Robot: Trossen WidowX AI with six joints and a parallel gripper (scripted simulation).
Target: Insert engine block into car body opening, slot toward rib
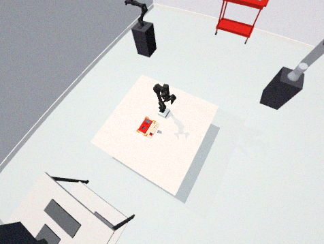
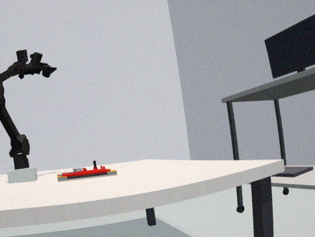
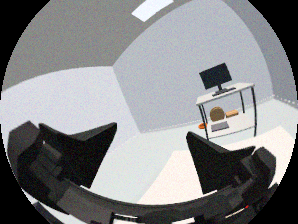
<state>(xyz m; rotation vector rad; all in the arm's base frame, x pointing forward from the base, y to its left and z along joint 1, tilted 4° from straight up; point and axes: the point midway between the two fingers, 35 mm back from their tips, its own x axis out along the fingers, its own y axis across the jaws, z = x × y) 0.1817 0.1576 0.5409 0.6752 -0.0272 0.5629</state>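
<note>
The red car body (image 1: 145,125) (image 2: 87,173) lies low on the table, in a pale tray with orange corners. Dark grey patches show within its red outline; too small to tell an opening, rib or slot. A small grey piece (image 1: 159,131), possibly the engine block, lies on the table just right of the tray in the top view; its slot side cannot be made out. My gripper (image 1: 172,99) (image 2: 51,71) (image 3: 153,131) is open and empty, high above the table and well away from the car body. Neither the car body nor the grey piece shows in the wrist view.
The arm's pale base block (image 1: 163,113) (image 2: 22,175) stands close to the tray. A small red part (image 1: 151,134) sits at the tray's lower right in the top view. A thin black upright piece (image 2: 94,164) rises by the car body. A desk with a monitor (image 3: 216,76) stands beyond the table.
</note>
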